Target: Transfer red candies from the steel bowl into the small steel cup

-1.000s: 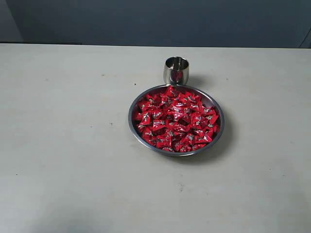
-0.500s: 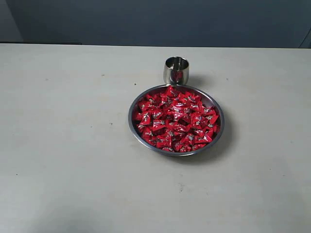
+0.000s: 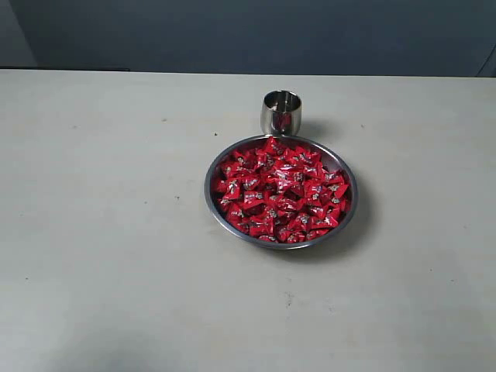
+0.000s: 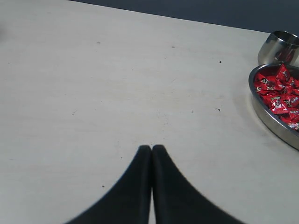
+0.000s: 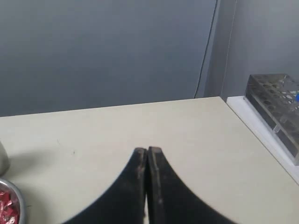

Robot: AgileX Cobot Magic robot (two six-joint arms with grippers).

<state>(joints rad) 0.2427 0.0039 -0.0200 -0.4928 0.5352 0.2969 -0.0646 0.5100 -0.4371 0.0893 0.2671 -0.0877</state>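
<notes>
Left gripper: jaws pressed together, holding nothing, over bare bench. Right gripper: same, closed tight and empty. Exterior view matches the earlier frames, nothing has shifted. Steel bowl sits mid-bench, slightly toward the right edge, heaped with red candies. Small steel cup stands upright just beside the bowl's rim, on the far-edge side.

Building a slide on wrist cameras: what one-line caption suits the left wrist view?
Left gripper shut over the table, apart from the steel bowl of red candies and the small steel cup.
</notes>
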